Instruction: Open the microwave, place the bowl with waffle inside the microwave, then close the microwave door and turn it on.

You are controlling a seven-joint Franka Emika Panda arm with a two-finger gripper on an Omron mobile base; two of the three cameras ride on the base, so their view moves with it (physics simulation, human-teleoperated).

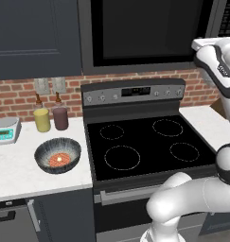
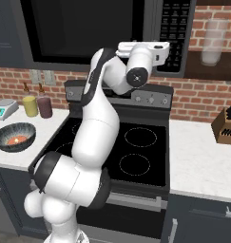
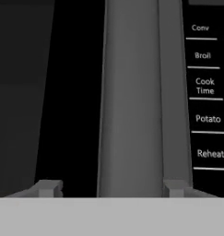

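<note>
The microwave [image 1: 149,33] hangs above the stove with its microwave door [image 2: 88,28] shut. In the hand view my gripper [image 3: 112,188] is open, its fingertips [image 3: 49,188] either side of the door's vertical grey handle [image 3: 132,92], and the black keypad [image 3: 205,87] lies to the right. In the right base view my hand [image 2: 145,50] is raised against the microwave front beside the keypad [image 2: 176,33]. The bowl [image 1: 57,155] sits on the counter left of the stove with the waffle [image 1: 59,159] inside it. From the right base view, bowl [image 2: 14,136] and waffle [image 2: 14,140] appear at the far left.
A black-topped stove [image 1: 145,142] stands below the microwave. A yellow bottle [image 1: 41,118], a dark purple bottle [image 1: 60,117] and a small scale [image 1: 6,130] stand behind the bowl. A knife block [image 2: 226,126] sits on the right counter, and a glass jar [image 2: 211,42] on a shelf.
</note>
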